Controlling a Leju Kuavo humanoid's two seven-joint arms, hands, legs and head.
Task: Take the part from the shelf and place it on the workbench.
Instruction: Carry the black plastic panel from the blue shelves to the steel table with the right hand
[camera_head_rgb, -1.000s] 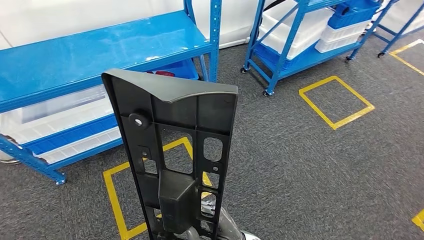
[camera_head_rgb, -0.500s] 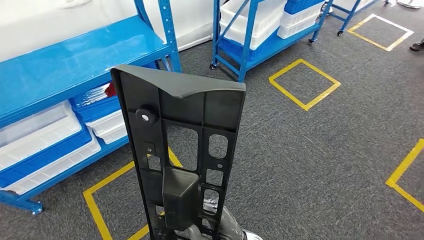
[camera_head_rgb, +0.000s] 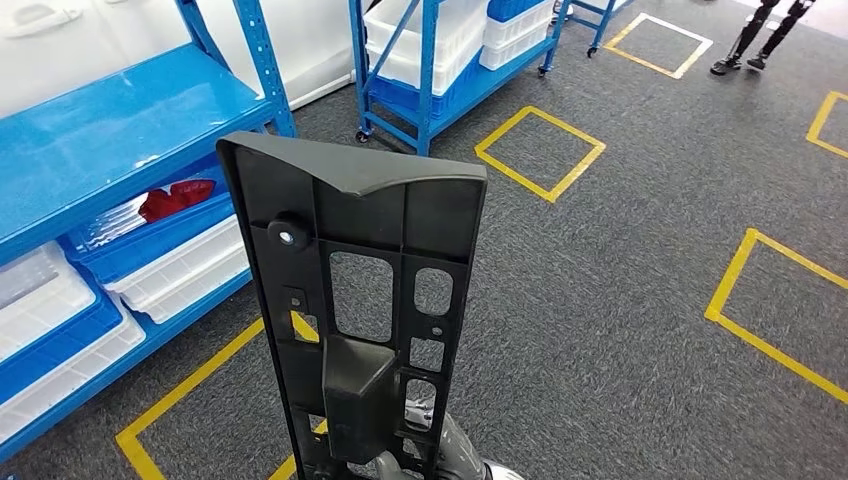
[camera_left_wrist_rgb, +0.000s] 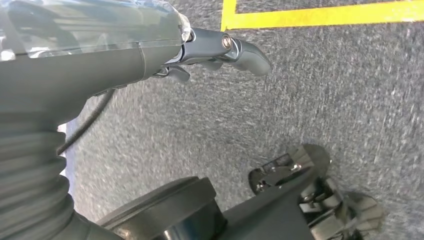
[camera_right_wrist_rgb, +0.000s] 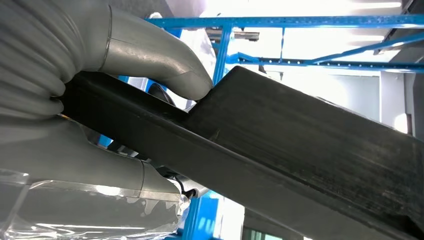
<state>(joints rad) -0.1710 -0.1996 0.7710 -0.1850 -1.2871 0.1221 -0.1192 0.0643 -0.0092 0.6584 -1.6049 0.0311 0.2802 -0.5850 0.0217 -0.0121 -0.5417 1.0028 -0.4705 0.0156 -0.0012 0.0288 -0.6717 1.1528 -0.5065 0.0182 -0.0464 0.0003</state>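
— What's the room like?

— Dark grey carpet (camera_head_rgb: 620, 300) marked with yellow taped squares (camera_head_rgb: 540, 152). A blue shelf (camera_head_rgb: 110, 140) runs along the left in the head view, with white bins (camera_head_rgb: 180, 275) stacked on its lower level and something red (camera_head_rgb: 175, 200) lying in a blue tray there. A second blue rack on wheels (camera_head_rgb: 430, 70) stands further back, also loaded with white bins. At the far top right, a person's legs (camera_head_rgb: 760, 35) stand on the carpet.

— And the part?

— The part (camera_head_rgb: 365, 310) is a long black plastic panel with ribs and rectangular cut-outs, and a boxy lug low on its face. It stands nearly upright in the middle of the head view, wide end up, in the air and apart from the shelf.

— Which hand has it?

— The right hand (camera_right_wrist_rgb: 100, 100). In the right wrist view the thick grey thumb presses down on one face of the panel's edge while the rest of the hand cradles it from the other side, so the panel is clamped between them. The silver forearm (camera_head_rgb: 455, 455) shows just behind the panel's lower end in the head view.

— The left hand?

— The left hand (camera_left_wrist_rgb: 210, 50) hangs low, facing the carpet. Its dark fingers (camera_left_wrist_rgb: 245, 50) stick out and nothing lies in them. How far apart they are spread I cannot tell from this angle, but the hand holds nothing.
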